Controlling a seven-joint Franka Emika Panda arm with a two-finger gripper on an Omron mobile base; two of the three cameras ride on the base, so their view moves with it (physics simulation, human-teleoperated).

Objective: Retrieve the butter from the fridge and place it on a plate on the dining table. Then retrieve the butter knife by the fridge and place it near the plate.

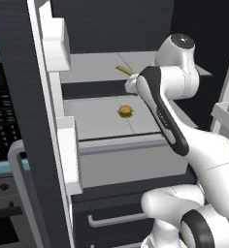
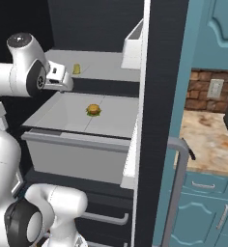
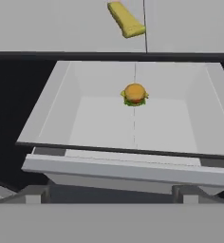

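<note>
The fridge [image 1: 19, 97] stands with its doors swung open. The butter [image 3: 126, 20], a small yellow stick, lies on the upper shelf [image 1: 94, 65] and also appears as butter [image 1: 123, 70] and butter [image 2: 77, 69]. My gripper [image 3: 111, 194] is open, its tips wide apart with nothing between them. It hovers in front of the shelves, below and short of the butter, seen as gripper [image 2: 63, 83]. In the left base view my own arm mostly hides the hand. The plate, the dining table and the butter knife are out of view.
A small round burger [image 3: 135, 94] sits on the clear shelf [image 3: 57, 109] one level below the butter. Door bins [image 1: 56, 41] jut from the left door, and another bin [image 2: 133, 48] from the right door [image 2: 164, 96]. A stone-topped teal counter [image 2: 207, 140] lies to the right.
</note>
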